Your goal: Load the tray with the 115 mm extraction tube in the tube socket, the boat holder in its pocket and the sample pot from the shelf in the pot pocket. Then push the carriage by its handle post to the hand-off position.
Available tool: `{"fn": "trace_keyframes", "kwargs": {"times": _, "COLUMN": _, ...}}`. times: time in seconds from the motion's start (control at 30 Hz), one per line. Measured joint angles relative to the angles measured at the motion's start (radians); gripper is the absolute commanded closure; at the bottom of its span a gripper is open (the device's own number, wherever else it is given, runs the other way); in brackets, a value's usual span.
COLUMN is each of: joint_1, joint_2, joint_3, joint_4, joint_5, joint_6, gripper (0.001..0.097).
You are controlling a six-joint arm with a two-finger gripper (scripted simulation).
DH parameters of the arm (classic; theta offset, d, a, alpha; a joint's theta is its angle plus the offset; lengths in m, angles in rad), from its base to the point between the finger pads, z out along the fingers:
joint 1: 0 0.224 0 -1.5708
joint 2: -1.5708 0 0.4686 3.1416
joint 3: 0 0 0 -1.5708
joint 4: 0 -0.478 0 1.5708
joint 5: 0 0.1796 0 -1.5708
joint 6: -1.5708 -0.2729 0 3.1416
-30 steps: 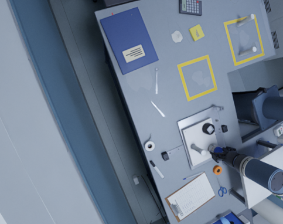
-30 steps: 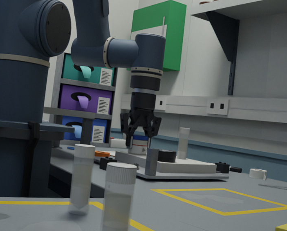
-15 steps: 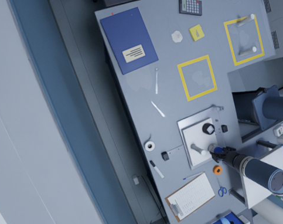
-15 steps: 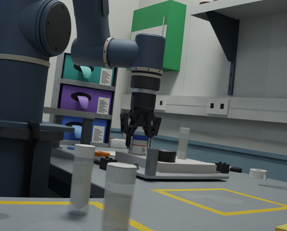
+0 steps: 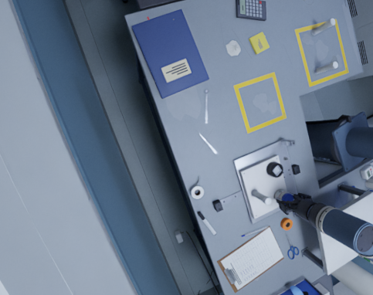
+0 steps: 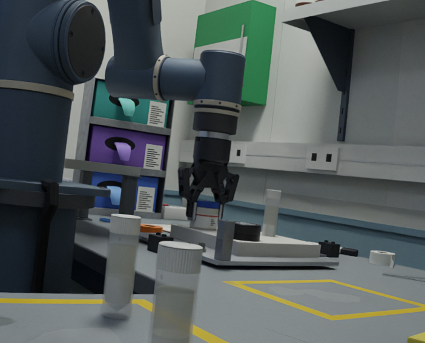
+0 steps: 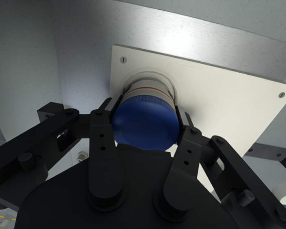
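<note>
My gripper (image 7: 146, 108) stands over the near corner of the white tray (image 5: 262, 188), closed around the blue-capped sample pot (image 7: 145, 118), which sits upright in the tray's round pot pocket. The pot (image 6: 204, 214) has a white body with a thin red ring. The extraction tube (image 6: 271, 212) stands upright in its socket on the tray. The black boat holder (image 6: 246, 231) sits in its pocket between them. The tray rests on a steel carriage plate, with the grey handle post (image 6: 224, 240) at the plate's edge. From the side camera my gripper (image 5: 288, 200) covers most of the pot.
Two capped tubes (image 6: 174, 291) stand in a yellow-taped square (image 5: 321, 52) at the bench's far end, and a second taped square (image 5: 259, 102) lies empty beside the carriage. A clipboard (image 5: 251, 258), orange tape roll (image 5: 286, 223), scissors (image 5: 292, 251) and black stops (image 5: 217, 205) surround the carriage.
</note>
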Motion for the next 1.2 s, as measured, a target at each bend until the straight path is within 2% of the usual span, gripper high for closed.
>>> {"fn": "trace_keyframes", "kwargs": {"times": 0.9, "joint_1": 0.0, "joint_2": 0.0, "joint_3": 0.0, "joint_4": 0.0, "joint_5": 0.0, "joint_6": 0.0, "gripper": 0.0241}}
{"fn": "trace_keyframes", "kwargs": {"times": 1.2, "joint_1": 0.0, "joint_2": 0.0, "joint_3": 0.0, "joint_4": 0.0, "joint_5": 0.0, "joint_6": 0.0, "gripper": 0.0231}}
